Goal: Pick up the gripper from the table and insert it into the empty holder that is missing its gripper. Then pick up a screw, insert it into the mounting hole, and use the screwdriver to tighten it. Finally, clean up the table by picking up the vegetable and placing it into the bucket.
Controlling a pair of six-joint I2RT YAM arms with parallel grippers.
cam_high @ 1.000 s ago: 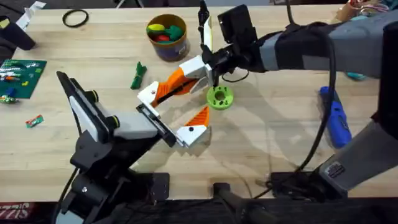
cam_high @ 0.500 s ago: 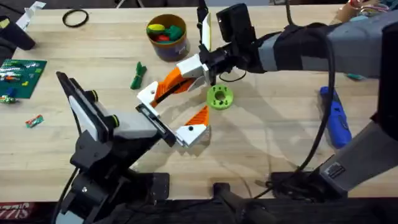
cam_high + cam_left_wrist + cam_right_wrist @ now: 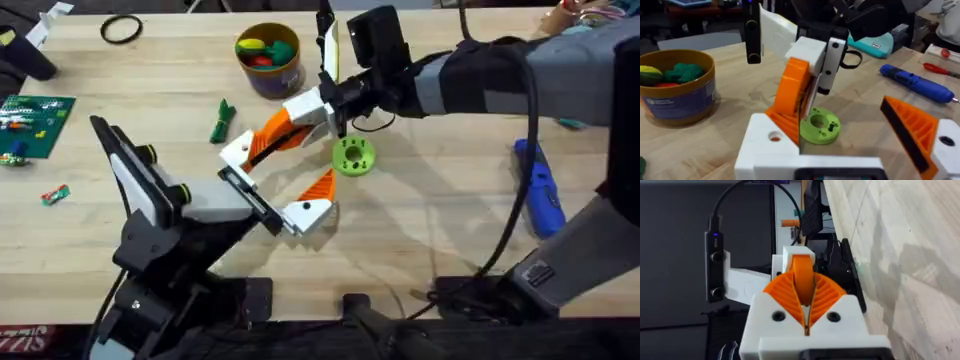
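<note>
Item: the gripper [image 3: 258, 140], a loose orange wedge on a white base, held above the counter [image 3: 440, 230] between the bucket [image 3: 268, 75] and a green disc [image 3: 352, 156]. Its white base sits at the vacant end of the holder [image 3: 252, 197]; whether it is fully seated cannot be told. Holding party: right gripper [image 3: 300, 115], reaching across the middle, jaws clenched on the orange wedge, ribbed pads on either face. Receiving party: left arm [image 3: 190, 205], carrying the holder, with one mounted finger [image 3: 312, 200] at the far end of the bar. Its jaws stand wide apart, grasping nothing of their own. Step in hand, by judgement: seating the base in the empty slot. Handling notes:
- Keep the base square to the bar and the wedge parallel to the mounted finger.
- Press along the slot's own line, not sideways, since a tilted base is likely to bind.
- Keep the left arm steady as the fixed side.
- Hold the clench until the mounting hole on the base lines up with the bar, or the part may drop out before a screw goes in.

Other stock:
- The screwdriver [image 3: 540, 190] lies untouched on the right of the counter.
- The vegetable [image 3: 221, 122] lies loose just left of the work, not yet in the bucket.
</note>
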